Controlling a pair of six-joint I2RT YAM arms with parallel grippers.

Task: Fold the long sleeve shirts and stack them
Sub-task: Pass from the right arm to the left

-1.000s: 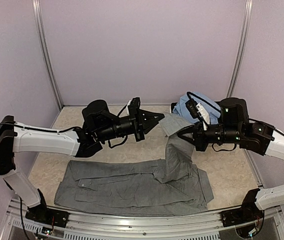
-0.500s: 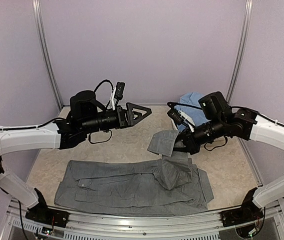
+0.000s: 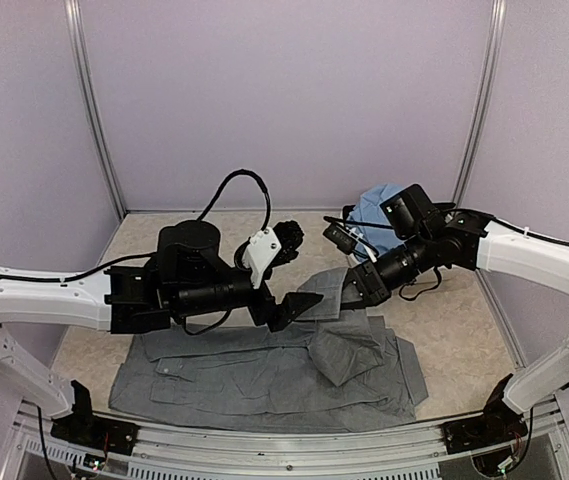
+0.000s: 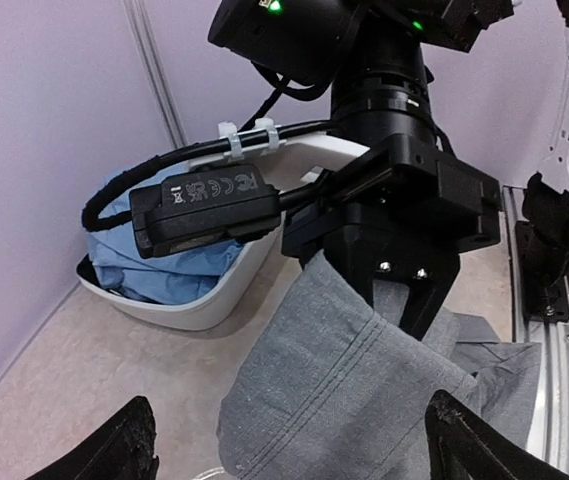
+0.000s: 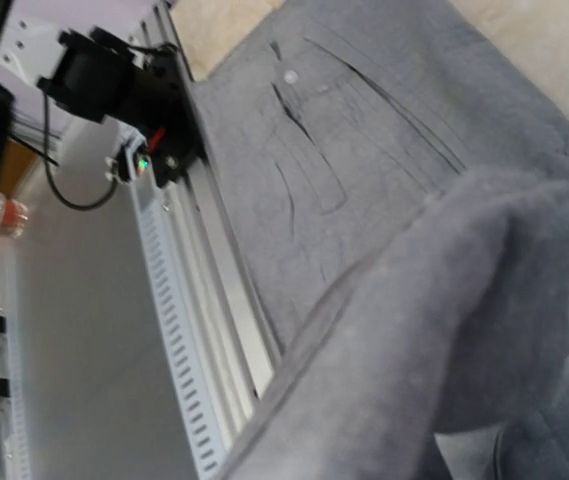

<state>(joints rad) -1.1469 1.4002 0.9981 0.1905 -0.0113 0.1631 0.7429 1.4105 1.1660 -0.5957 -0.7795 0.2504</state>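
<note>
Lying flat across the lower centre of the top view: grey shirt (image 3: 254, 375), spread on the table (image 3: 444, 330), well apart from the other shirt. One sleeve (image 4: 334, 400) raised off the body, angled toward frame centre. Right gripper (image 3: 352, 292) pinched tight on that sleeve's upper edge, fingers closed on cloth. Left gripper (image 3: 296, 308) just left of the sleeve's free end, fingers spread wide, holding nothing; contact with cloth unclear. Light blue shirt (image 3: 376, 208) bunched in white basin (image 4: 209, 305), upper right of centre, behind the right arm.
</note>
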